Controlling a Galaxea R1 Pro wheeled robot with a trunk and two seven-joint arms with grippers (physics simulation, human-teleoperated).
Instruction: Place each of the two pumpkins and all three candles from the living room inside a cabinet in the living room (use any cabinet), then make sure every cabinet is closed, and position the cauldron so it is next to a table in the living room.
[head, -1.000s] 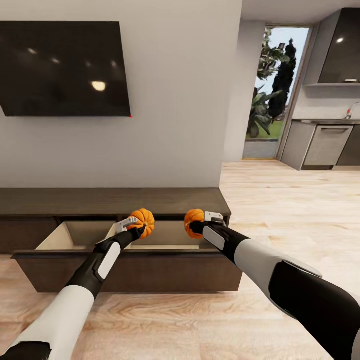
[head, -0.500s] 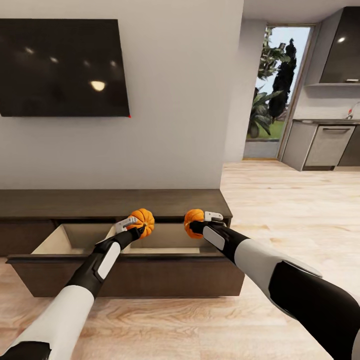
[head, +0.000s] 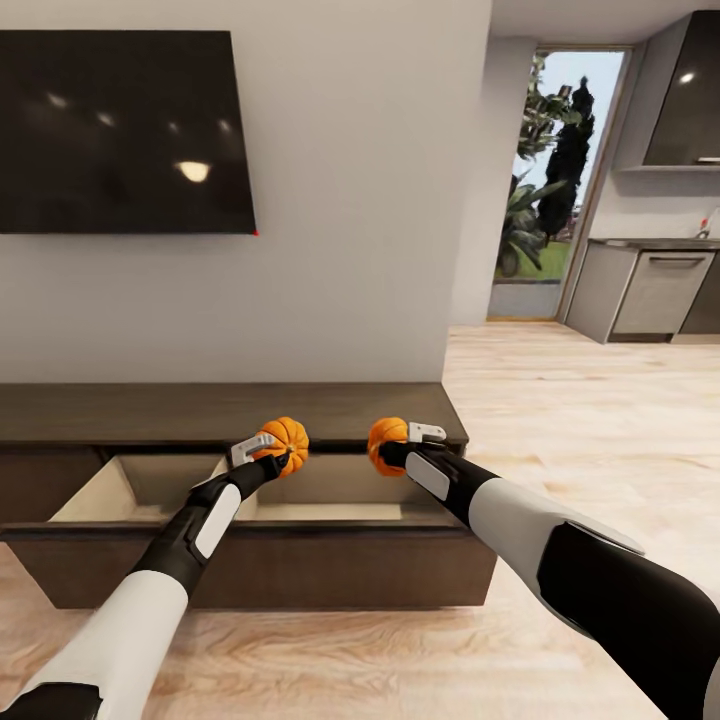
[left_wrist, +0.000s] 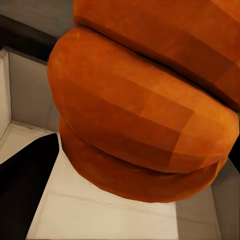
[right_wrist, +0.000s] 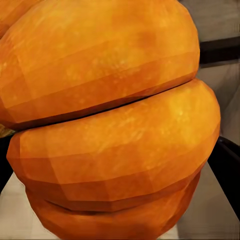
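Note:
Two ribbed orange pumpkins hang over the open drawer of the long dark-brown cabinet. My left gripper is shut on the left pumpkin; up close its ribs show in the left wrist view, with the pale drawer floor behind. My right gripper is shut on the right pumpkin, whose ribs also show in the right wrist view. The drawer's pale inside looks bare where it shows. The candles and the cauldron are out of view.
A black TV hangs on the wall above the cabinet. Pale wood floor runs right toward a glass door and grey kitchen units. The pulled-out drawer front juts toward me.
The whole view has shifted: the cabinet and its drawer look nearer and larger, so the camera has come closer. Both grippers still hold their pumpkins at the same place in the picture.

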